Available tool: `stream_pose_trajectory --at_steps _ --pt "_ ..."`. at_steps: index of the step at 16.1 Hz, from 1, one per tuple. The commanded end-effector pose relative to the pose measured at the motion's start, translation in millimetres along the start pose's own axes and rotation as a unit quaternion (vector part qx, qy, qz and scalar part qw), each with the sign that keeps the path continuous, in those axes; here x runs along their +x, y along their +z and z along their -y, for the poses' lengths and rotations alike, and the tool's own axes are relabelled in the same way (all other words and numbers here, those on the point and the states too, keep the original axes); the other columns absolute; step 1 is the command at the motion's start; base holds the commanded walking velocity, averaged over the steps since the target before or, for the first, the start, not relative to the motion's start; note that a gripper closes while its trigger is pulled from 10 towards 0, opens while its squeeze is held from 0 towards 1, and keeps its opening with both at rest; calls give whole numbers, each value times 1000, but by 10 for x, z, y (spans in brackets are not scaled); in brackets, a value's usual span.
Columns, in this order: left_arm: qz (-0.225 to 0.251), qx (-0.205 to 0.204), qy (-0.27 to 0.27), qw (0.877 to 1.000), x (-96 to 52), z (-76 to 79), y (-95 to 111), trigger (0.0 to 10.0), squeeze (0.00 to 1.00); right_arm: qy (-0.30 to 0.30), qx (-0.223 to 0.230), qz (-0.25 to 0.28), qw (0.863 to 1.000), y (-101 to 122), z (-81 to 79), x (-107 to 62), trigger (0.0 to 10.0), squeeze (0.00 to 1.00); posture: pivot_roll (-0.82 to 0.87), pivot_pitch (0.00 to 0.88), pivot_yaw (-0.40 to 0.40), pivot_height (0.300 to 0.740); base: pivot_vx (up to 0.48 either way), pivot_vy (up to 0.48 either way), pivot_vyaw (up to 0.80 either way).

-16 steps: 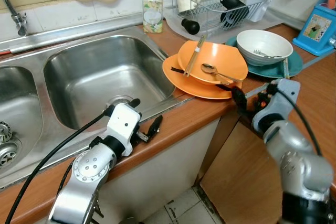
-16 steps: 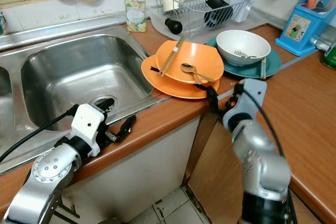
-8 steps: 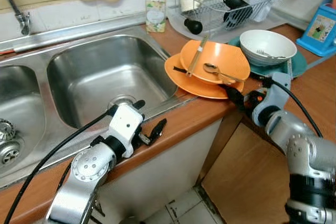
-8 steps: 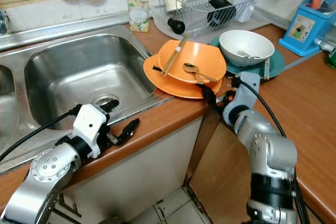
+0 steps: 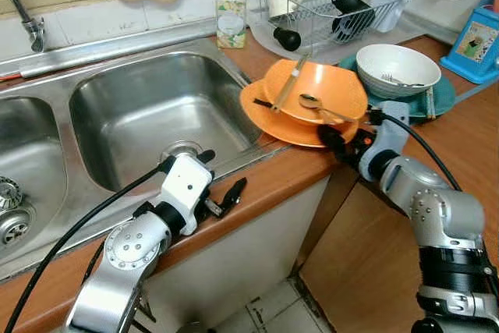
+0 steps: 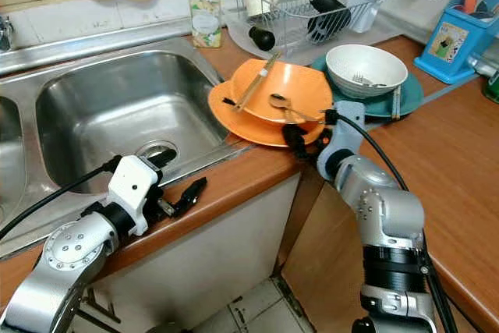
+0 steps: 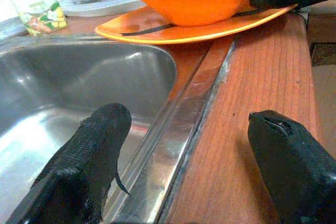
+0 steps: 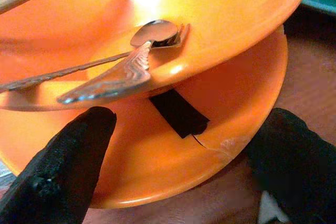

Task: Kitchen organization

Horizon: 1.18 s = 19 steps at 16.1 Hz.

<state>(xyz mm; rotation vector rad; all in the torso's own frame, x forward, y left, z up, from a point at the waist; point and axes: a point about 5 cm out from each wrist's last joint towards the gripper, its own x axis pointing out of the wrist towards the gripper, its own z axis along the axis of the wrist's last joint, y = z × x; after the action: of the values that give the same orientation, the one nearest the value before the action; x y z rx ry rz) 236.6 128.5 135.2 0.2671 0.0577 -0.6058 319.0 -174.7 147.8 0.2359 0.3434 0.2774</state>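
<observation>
My right pincer (image 8: 178, 166) sits at the near rim of the wide flat orange plate (image 5: 269, 118), fingers spread wide, gripping nothing. In the rt wrist view one black fingertip (image 8: 68, 166) is on each side of the plate's front edge, w/ the rim between them; can't tell if either pad touches it. A black strip of tape (image 8: 178, 113) on the plate lies straight ahead of the pincer, next to a small crack in the rim.

Stacked on that plate, just above and beyond my fingers, is the shallow orange bowl (image 5: 335, 87). A silver metal spoon (image 8: 152, 32) lies in it w/ its handle running out over the bowl's lip toward my pincer. A pair of light wooden chopsticks (image 5: 288, 83) lies across the bowl's left side. Past the bowl, to the rt, a white ceramic bowl (image 5: 394, 64) w/ a fork in it stands on a teal plate (image 5: 440, 95).

My left pincer (image 7: 184, 171) rests well to the left of the plates, at the front edge of the wooden counter (image 7: 257, 77) by the stainless steel sink (image 5: 148, 115). Fingers wide apart, holding nothing; one over the sink lip, other over wood. The orange stack is ahead of it, apart.
</observation>
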Motion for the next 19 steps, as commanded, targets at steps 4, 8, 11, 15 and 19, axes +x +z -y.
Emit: stream_pose_trajectory --at_steps 4,8,11,15,19 --pt "2 12 -6 1000 9 -12 38 10000 0 25 -18 -1 1000 12 -115 113 10000 0 27 0 19 740 0 0 0" --pt "2 14 -8 1000 14 -14 35 10000 0 -31 12 17 999 65 13 205 10000 0 29 0 21 740 0 0 0" --pt "2 16 -7 1000 13 -16 39 10000 0 -76 29 24 996 83 158 223 10000 0 31 0 22 740 0 0 0" --pt "1 14 -8 1000 2 -13 36 10000 0 -75 32 39 996 138 217 195 10000 0 25 0 27 740 0 0 0" --pt "0 1 -1 1000 -7 17 13 10000 0 -42 -30 34 998 154 179 -55 10000 0 2 0 32 740 0 0 0"
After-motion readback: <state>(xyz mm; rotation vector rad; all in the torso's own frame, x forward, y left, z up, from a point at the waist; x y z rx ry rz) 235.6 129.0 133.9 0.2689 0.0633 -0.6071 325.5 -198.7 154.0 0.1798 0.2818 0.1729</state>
